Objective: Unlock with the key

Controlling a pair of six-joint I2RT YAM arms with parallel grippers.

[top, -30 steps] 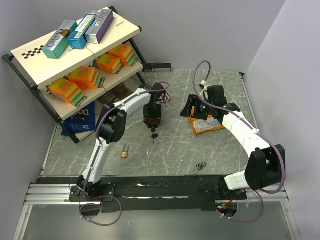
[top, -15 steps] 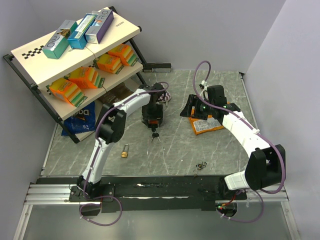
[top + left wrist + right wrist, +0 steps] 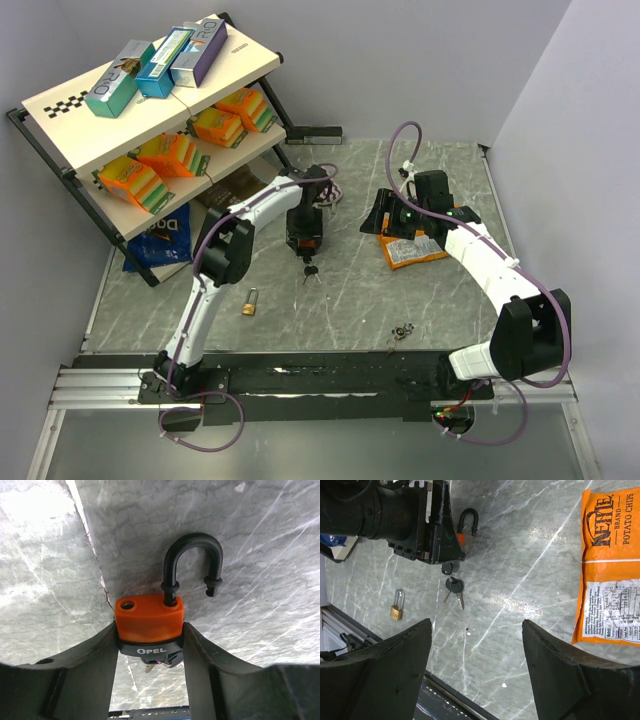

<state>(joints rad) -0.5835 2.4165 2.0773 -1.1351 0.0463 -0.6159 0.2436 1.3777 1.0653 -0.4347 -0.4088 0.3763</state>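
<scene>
Left gripper (image 3: pixel 150 632) has its two fingers pressed against the sides of the orange padlock (image 3: pixel 148 616), closed partway to the width of the body. This grip keeps the lock from turning near the middle of the table (image 3: pixel 380 290). I cannot tell whether the lock rests on the surface or hangs just above it. The shackle (image 3: pixel 192 560) has one leg out of the body, so the lock looks already opened. A key (image 3: pixel 447 568) sits in the keyhole at the gripper end, with spare keys (image 3: pixel 455 587) lying just beside it. Right gripper (image 3: pixel 475 630) is spread wide and empty, hovering toward the far right by a chip bag (image 3: pixel 612 565), probably free to work the key. A brass padlock (image 3: pixel 249 300) lies untouched toward the near left.
</scene>
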